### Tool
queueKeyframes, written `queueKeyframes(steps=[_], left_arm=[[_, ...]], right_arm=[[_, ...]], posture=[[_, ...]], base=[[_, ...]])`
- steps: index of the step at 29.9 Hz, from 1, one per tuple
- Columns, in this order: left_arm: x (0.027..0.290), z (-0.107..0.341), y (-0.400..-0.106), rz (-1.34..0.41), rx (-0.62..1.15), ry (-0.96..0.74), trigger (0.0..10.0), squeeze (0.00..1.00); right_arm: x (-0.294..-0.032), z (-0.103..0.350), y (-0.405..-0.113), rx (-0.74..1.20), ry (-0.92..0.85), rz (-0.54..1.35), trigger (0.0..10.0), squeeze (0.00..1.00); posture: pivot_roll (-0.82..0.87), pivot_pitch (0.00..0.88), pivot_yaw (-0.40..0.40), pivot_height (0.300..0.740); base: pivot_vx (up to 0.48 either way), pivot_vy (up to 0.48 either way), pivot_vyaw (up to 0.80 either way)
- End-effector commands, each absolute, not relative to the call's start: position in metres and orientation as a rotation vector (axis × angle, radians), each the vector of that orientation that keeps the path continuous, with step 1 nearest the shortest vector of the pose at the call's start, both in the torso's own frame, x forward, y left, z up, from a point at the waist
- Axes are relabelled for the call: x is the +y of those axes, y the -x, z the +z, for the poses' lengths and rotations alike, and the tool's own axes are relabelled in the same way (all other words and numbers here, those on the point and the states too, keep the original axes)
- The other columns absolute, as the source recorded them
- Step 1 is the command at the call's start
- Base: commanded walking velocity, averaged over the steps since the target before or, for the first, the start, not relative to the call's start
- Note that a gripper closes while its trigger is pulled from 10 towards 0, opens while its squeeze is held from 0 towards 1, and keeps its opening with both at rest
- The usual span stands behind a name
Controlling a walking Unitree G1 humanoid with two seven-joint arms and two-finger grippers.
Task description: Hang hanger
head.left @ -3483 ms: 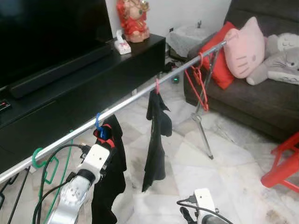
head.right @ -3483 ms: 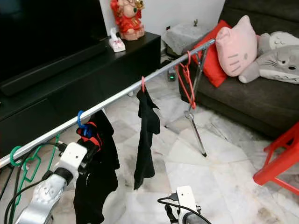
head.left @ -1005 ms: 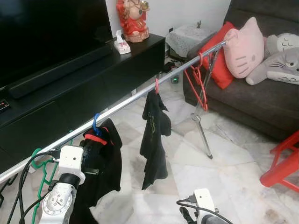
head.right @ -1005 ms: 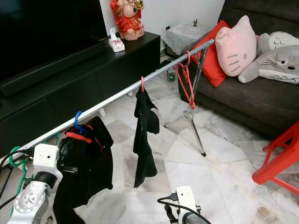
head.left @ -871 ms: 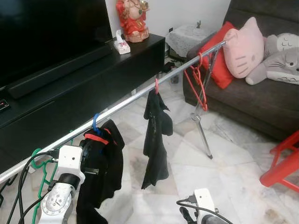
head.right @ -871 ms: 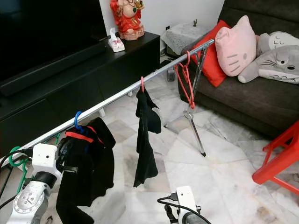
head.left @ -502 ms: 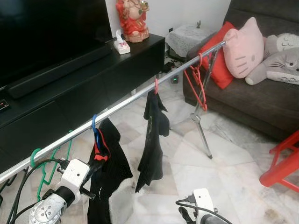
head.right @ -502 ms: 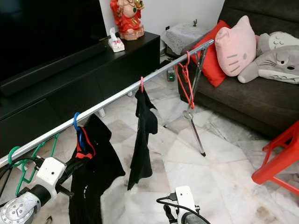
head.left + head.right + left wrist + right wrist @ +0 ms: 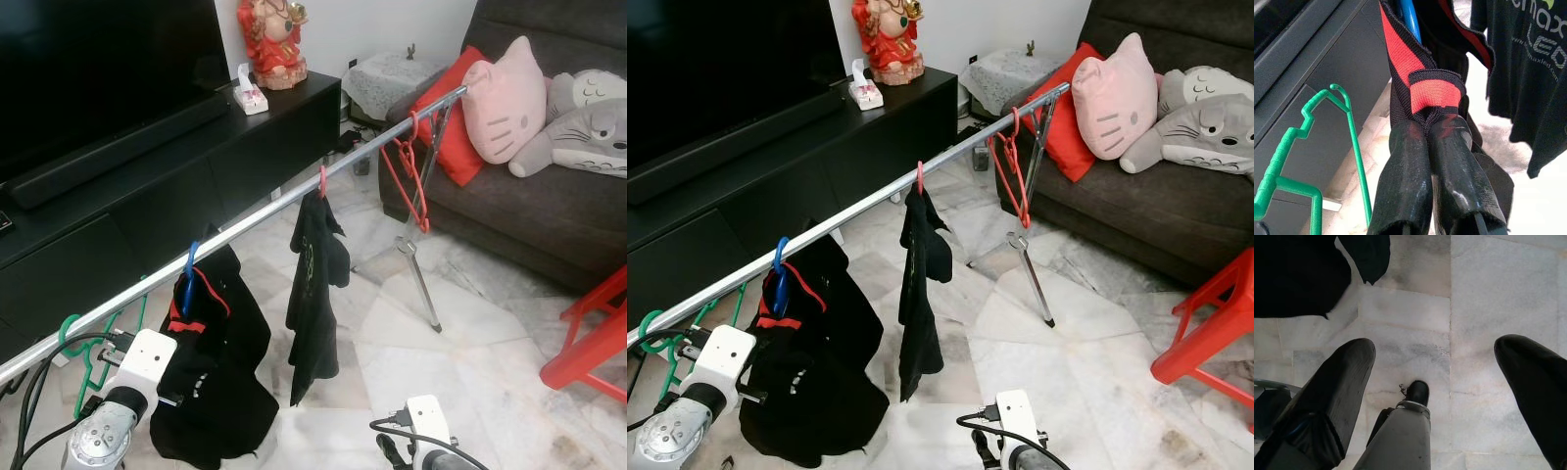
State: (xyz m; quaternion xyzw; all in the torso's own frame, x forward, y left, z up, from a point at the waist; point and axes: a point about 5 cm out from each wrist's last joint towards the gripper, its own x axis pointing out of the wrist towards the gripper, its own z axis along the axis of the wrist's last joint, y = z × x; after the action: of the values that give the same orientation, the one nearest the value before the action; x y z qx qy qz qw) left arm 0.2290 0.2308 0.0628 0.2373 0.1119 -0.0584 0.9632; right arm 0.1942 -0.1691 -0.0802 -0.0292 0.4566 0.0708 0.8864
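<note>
A blue hanger [image 9: 188,270] hooks over the slanted metal rail [image 9: 257,210] and carries a black garment with red trim [image 9: 220,382]. My left gripper [image 9: 1431,122] is shut on that garment's red-and-black collar band just under the blue hanger [image 9: 1409,19]; in the eye views its fingers are hidden behind the cloth. A green hanger [image 9: 73,338] hangs further left on the rail. A second black shirt [image 9: 313,284] hangs mid-rail, and empty red hangers [image 9: 406,176] hang near the far end. My right gripper [image 9: 1435,352] is open, low over the marble floor.
A black TV console [image 9: 147,186] runs behind the rail. The rack's leg [image 9: 419,286] stands on the floor right of the shirts. A dark sofa [image 9: 509,201] with plush toys is at the back right, and a red stool [image 9: 593,343] at the right edge.
The blue hanger and its black garment still hang down from the rail. My left gripper has moved with the collar. The camera shifted slightly.
</note>
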Motion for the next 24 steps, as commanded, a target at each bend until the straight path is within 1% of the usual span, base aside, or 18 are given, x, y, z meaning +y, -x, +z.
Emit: queueKeyframes(steps=[1,2,3,9,14,17,24], left_arm=[[0.235,0.059,-0.227,-0.099,0.254,-0.505,10.0,0.0],[0.235,0.059,-0.228,-0.096,0.254,-0.508,10.0,0.0],[0.236,0.06,-0.228,-0.088,0.244,-0.501,10.0,1.0],[0.237,0.069,-0.231,-0.075,0.191,-0.481,10.0,1.0],[0.236,0.087,-0.233,-0.076,0.094,-0.434,10.0,1.0],[0.234,0.093,-0.232,-0.102,0.072,-0.423,10.0,1.0],[0.231,0.096,-0.228,-0.176,0.081,-0.422,10.0,1.0]], right_arm=[[-0.167,-0.081,-0.193,0.956,0.059,0.154,10.0,0.0],[-0.167,-0.081,-0.193,0.956,0.059,0.154,10.0,0.0],[-0.167,-0.081,-0.193,0.956,0.058,0.153,10.0,0.0],[-0.167,-0.081,-0.193,0.956,0.058,0.155,10.0,0.0],[-0.167,-0.081,-0.193,0.956,0.06,0.154,10.0,0.0],[-0.167,-0.081,-0.193,0.957,0.06,0.155,10.0,0.0],[-0.167,-0.081,-0.193,0.957,0.061,0.156,10.0,0.0]], posture=[[-0.1,0.0,0.045,0.74],[-0.1,0.0,0.045,0.74],[-0.1,0.0,0.045,0.74],[-0.1,0.0,0.045,0.74],[-0.1,0.0,0.044,0.74],[-0.1,0.0,0.045,0.74],[-0.1,0.0,0.046,0.74]], base=[[0.0,0.0,0.0],[0.0,0.0,0.0],[0.0,0.0,0.0],[0.0,0.0,0.0],[0.0,0.0,0.0],[0.0,0.0,0.0],[0.0,0.0,0.0]])
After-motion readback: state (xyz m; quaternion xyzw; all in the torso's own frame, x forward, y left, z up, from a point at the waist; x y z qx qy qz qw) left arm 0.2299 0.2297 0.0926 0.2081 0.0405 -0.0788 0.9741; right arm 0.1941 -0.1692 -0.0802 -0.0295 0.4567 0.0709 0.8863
